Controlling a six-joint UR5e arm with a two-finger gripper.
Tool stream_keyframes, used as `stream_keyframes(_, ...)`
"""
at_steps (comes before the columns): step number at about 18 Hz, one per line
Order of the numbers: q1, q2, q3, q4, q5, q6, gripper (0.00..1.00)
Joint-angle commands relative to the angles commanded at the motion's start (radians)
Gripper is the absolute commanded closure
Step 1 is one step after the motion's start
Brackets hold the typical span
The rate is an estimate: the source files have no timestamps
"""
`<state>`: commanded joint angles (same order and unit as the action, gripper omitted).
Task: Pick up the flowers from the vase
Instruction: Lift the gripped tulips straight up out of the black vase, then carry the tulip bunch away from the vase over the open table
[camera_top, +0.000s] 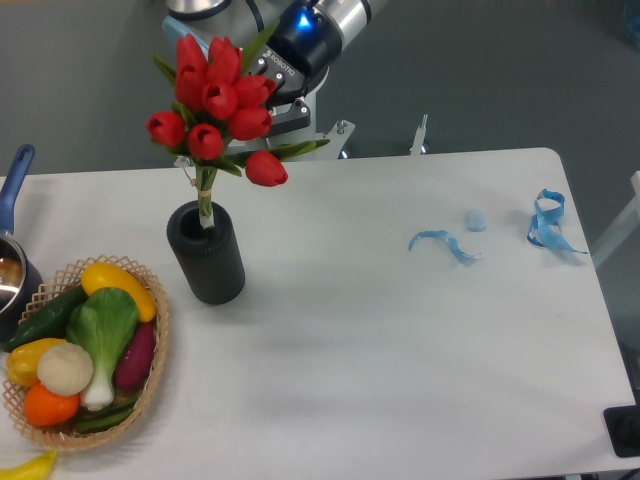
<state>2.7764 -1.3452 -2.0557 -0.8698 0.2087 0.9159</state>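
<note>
A white surface (350, 340) with rounded far corners carries everything. Toward its left stands the black vase (207, 257), upright. Just left of it, at the near-left corner, sits a wicker basket (152, 375) of vegetables, and a banana lies at the front edge. A blue-handled pot (12, 255) is cut off by the left border. On the right lie a blue ribbon strip (441, 243), a small pale blue piece (476, 221) and a looped blue ribbon (549, 225).

A white table (400, 380) with rounded corners fills the scene under even light. Behind its far edge lies grey floor (500, 70).
</note>
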Motion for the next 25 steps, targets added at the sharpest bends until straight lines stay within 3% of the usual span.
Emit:
stream_keyframes(5,0.041,-0.009,0.049,0.000,-0.048,-0.037,0.84)
stream_keyframes(8,0.045,-0.051,0.086,0.000,-0.046,-0.049,0.84)
stream_keyframes(12,0.055,-0.142,0.132,0.009,-0.002,-0.037,0.84)
stream_keyframes(16,0.081,-0.166,0.144,0.008,0.092,-0.003,0.84)
stream_keyframes(18,0.083,-0.205,0.172,0.011,0.174,0.014,0.84)
stream_keyframes(22,0.078,-0.210,0.213,0.011,0.502,0.021,0.86)
stream_keyframes(25,0.077,-0.227,0.221,0.011,0.609,0.024,0.86)
